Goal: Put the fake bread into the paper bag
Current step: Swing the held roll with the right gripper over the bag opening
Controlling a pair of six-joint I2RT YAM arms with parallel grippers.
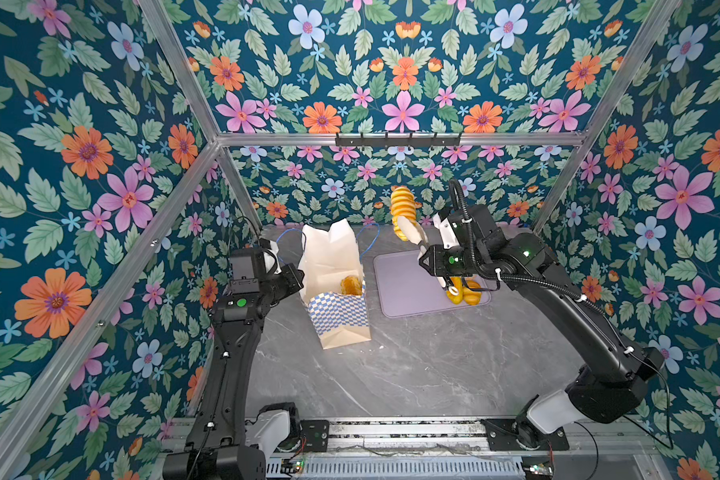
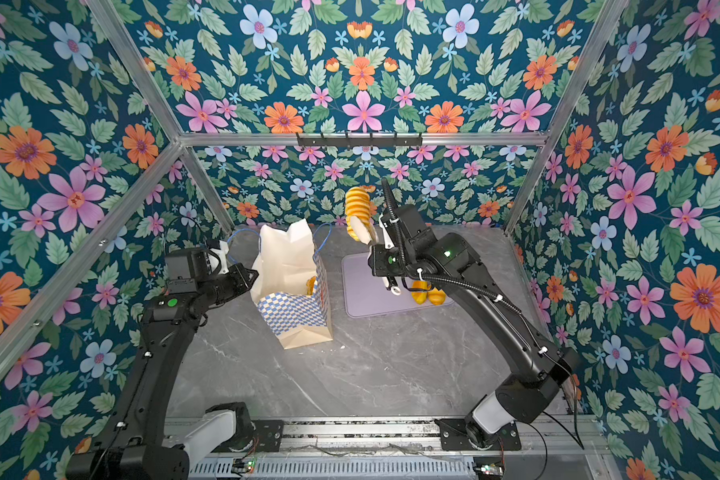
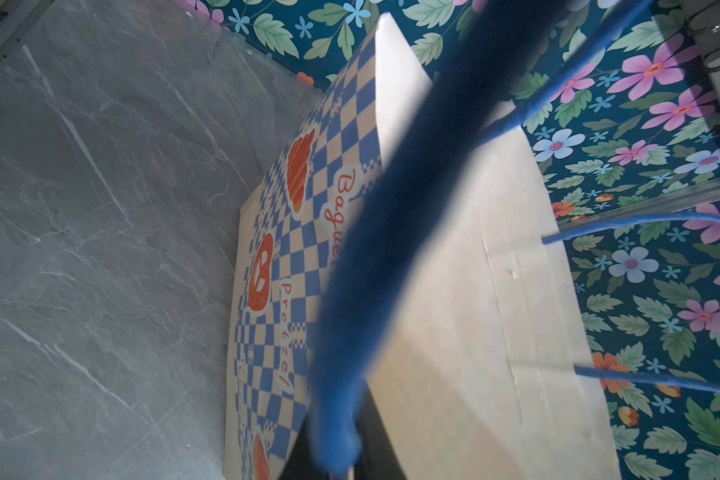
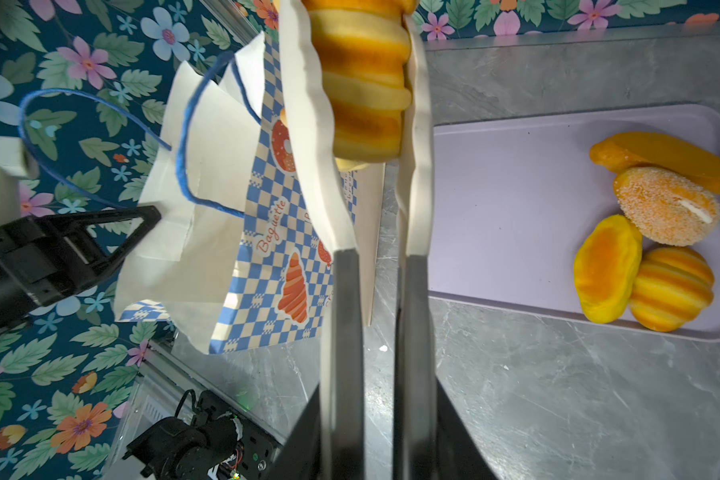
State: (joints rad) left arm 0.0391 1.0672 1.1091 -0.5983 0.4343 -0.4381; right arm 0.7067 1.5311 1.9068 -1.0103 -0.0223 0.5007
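Working inside flowered walls that close in on three sides, you have little room to swing. The grey marbled counter looks smooth, so things may slide. The paper bag stands open left of centre in both top views. It looks light and floppy, and your left claw is pinched shut on its rope handle. The lilac tray lies just to its right. Your right claw is closed on the ridged long roll, raised at upper centre, right of the bag's mouth. The roll looks soft and very light, so grip it gently mid-length. One bun is in the bag, and four pieces lie at the tray's edge.
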